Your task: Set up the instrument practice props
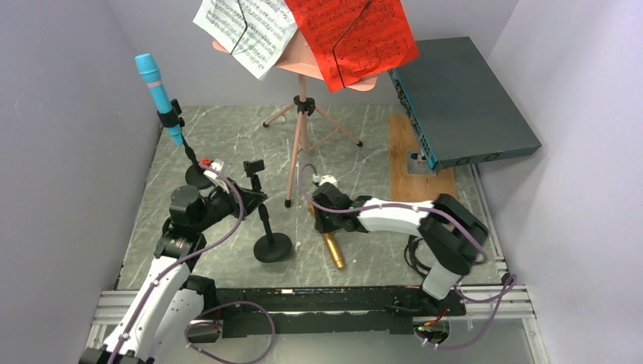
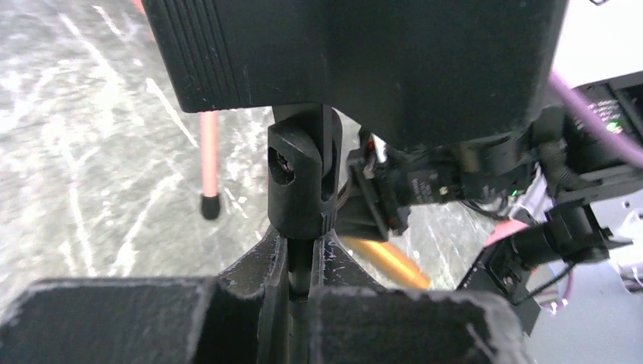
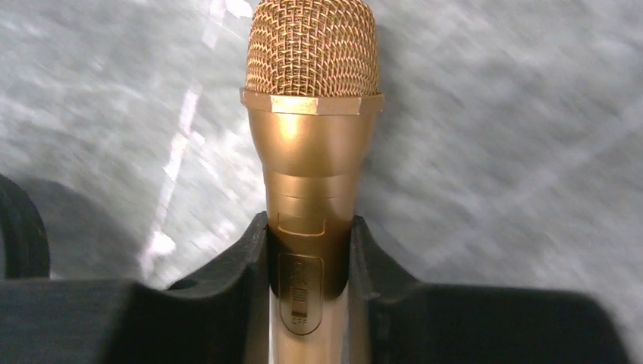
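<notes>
Top external view is showing most of the set already standing: the pink hole-punched music desk on tripod legs [image 1: 307, 64] is carrying a white sheet-music page [image 1: 246, 26] and a red sheet-music page [image 1: 352, 38], well beyond both sets of fingertips. The blue plastic microphone [image 1: 155, 87] is sitting clipped on top of one black round-based pole [image 1: 197, 177], out past the left fingers. The left gripper [image 2: 299, 258] is pressing its fingers together on the thin stem of the second black round-based pole [image 1: 273, 248], just under its empty clip [image 2: 299, 174], and is keeping it upright. The right gripper [image 3: 311, 250] is pinching the gold metallic microphone [image 3: 315, 152] by its handle, with the mesh head sticking out past the fingertips, low over the grey marbled tabletop [image 1: 227, 136]. I cannot tell whether it is touching that surface. Judging from this, what is left is seating the gold microphone in the empty clip, near the right fingers.
</notes>
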Robot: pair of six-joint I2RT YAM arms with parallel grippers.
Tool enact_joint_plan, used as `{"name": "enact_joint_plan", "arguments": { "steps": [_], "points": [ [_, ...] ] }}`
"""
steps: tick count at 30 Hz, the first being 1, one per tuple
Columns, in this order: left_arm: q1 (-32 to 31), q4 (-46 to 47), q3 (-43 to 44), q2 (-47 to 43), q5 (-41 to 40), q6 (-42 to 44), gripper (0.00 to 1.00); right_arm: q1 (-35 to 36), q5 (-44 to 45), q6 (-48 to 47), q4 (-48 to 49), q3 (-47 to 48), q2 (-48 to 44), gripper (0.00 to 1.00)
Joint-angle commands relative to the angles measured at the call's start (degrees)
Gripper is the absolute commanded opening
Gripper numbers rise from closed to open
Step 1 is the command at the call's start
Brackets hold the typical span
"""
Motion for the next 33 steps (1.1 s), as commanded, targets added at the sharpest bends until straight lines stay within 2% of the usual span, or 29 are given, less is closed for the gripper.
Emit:
{"name": "enact_joint_plan", "arguments": {
  "steps": [1, 4, 7, 12, 15, 18, 21, 23, 24, 25, 26, 27, 28, 31, 33],
  "points": [
    [-6.74, 17.13, 0.43, 4.54, 2.52, -3.27, 0.00, -2.46, 4.74, -0.89, 4.64, -9.54, -15.39, 0.01],
    [-15.25, 19.98, 2.16, 9.55, 0.66, 2.80, 0.00, -3.25, 11.63, -3.33, 5.17, -14.21, -27.27, 0.00],
    [-21.79, 27.75, 1.46, 14.47, 1.26, 9.58, 0.00, -5.04, 17.63, -5.69, 3.63, -16.58, -38.22, 0.00],
    [-26.56, 38.64, 4.60, 25.70, 11.14, 20.03, 0.00, -8.42, 20.31, -11.03, 3.82, -18.59, -52.46, 0.00],
    [-28.22, 49.01, 3.71, 30.24, 11.61, 24.92, 0.00, -8.82, 20.91, -12.78, 4.74, -19.33, -57.21, 0.00],
    [-28.30, 58.25, 2.25, 34.73, 12.77, 26.20, 0.00, -8.95, 20.77, -13.48, 5.43, -19.98, -58.42, 0.00],
    [-28.30, 58.53, 2.09, 36.41, 12.62, 27.01, 0.03, -9.05, 20.07, -13.04, 4.36, -19.50, -57.41, 0.00],
    [-28.30, 56.81, 1.81, 36.79, 12.54, 26.59, 0.14, -9.05, 19.56, -12.78, 4.10, -19.43, -56.86, 0.00],
    [-28.30, 56.51, 1.35, 36.74, 12.50, 25.91, 0.22, -9.05, 19.30, -12.64, 4.31, -19.58, -56.82, 0.00],
    [-28.30, 56.19, 0.50, 36.47, 11.81, 24.49, 0.34, -9.05, 19.04, -12.55, 4.67, -19.81, -56.83, 0.00],
    [-28.30, 55.74, -0.23, 35.82, 10.61, 22.17, 0.56, -9.05, 18.70, -12.58, 5.15, -19.94, -56.93, 0.00],
    [-28.30, 54.93, -1.05, 34.81, 9.58, 20.04, 0.89, -9.05, 18.43, -12.87, 5.58, -20.06, -57.05, 0.00],
    [-28.30, 54.20, -2.20, 33.24, 8.46, 18.16, 0.98, -9.05, 18.31, -13.21, 5.99, -20.16, -57.07, 0.00],
    [-28.39, 55.03, -6.84, 29.38, 5.92, 9.73, 0.99, -9.05, 19.17, -14.03, 6.17, -19.66, -56.78, 0.00],
    [-28.39, 50.32, -8.83, 25.02, 3.83, 4.33, 0.99, -9.05, 19.29, -14.48, 6.01, -19.06, -56.86, 0.00]
  ]
}}
